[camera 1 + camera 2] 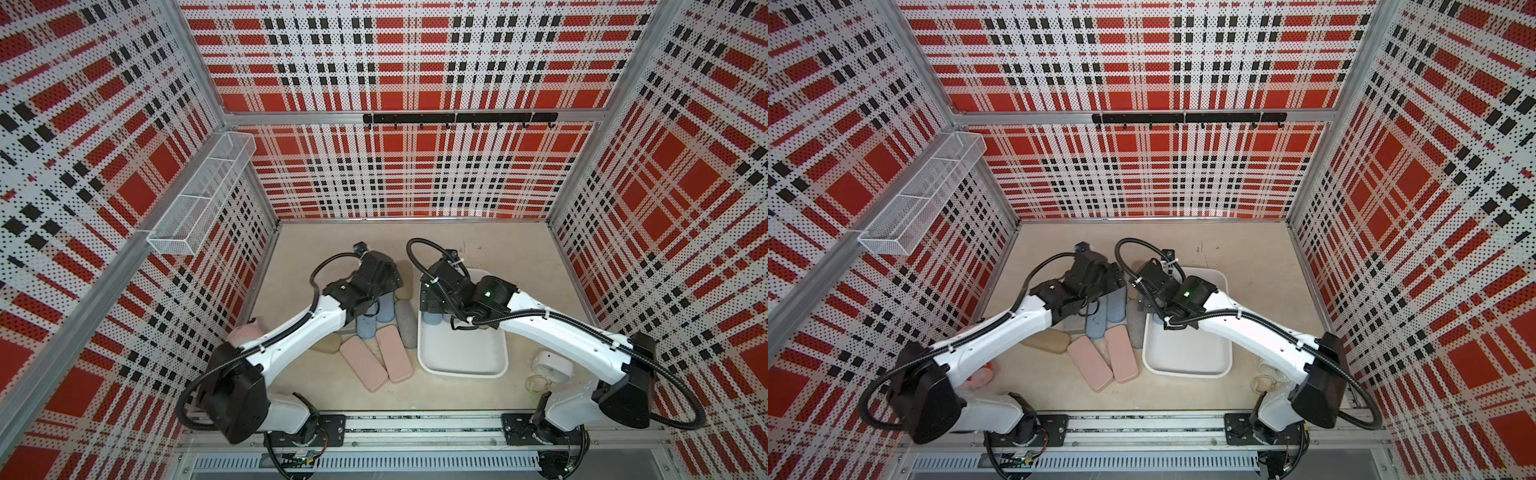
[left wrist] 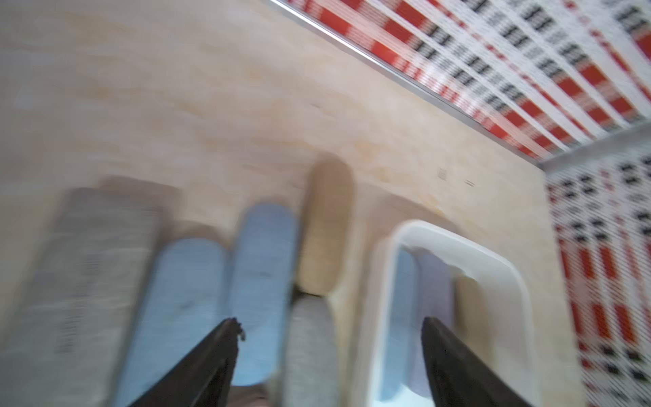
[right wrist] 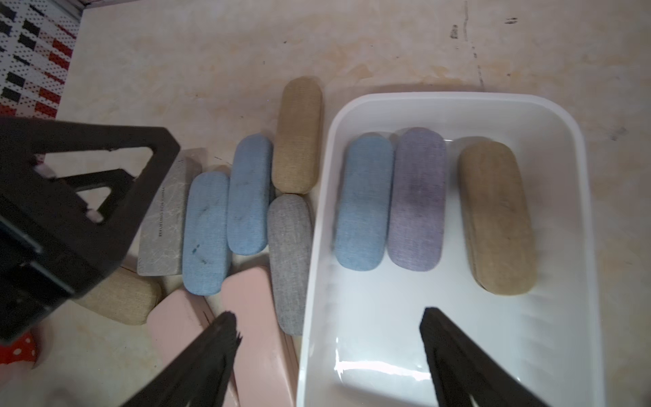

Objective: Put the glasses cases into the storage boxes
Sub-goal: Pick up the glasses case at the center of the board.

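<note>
Reaching over the white tray (image 1: 461,353) in a top view, the right arm (image 1: 552,328) covers part of it. Left wrist view: the left gripper (image 2: 327,326) is apart and empty, a grey case (image 2: 310,352) under it. Right wrist view: the right gripper (image 3: 327,315) is apart and empty, with three cases (image 3: 417,201) in the tray just beyond it.

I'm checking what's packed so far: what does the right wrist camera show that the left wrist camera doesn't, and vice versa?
Only the right wrist view: two pink flat cases. Only the left wrist view: the corner where two plaid walls meet. Both: the white tray holding a blue case and a lavender case, with the rounded grey case just outside it.
</note>
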{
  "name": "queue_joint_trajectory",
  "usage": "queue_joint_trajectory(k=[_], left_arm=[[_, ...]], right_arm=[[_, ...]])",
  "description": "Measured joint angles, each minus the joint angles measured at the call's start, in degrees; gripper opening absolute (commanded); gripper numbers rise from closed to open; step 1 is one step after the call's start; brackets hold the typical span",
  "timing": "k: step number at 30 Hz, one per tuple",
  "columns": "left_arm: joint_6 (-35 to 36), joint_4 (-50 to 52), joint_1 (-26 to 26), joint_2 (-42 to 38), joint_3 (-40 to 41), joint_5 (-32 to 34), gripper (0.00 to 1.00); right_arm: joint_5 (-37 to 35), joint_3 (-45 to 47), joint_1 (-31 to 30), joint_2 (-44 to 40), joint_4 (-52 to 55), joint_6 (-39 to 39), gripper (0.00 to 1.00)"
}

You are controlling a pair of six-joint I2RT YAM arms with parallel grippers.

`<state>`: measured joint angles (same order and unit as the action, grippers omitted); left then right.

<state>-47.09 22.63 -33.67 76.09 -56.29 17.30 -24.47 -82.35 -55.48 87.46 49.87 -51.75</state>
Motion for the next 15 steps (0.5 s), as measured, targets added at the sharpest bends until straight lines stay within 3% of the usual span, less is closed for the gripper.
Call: queue_joint_trajectory(k=[6,15], left_arm=[[1.16,2.78,10.03,-12.94,11.58,-1.16,0.94],[4.28,4.42,21.57,-18.05,17.18,-6.82,0.95]], right_arm=[[3.3,-8.11,-0.66,10.75,-5.2,2.89,0.77],[6.43,-22.1,-0.66,28.06,-4.74,4.74,0.71]])
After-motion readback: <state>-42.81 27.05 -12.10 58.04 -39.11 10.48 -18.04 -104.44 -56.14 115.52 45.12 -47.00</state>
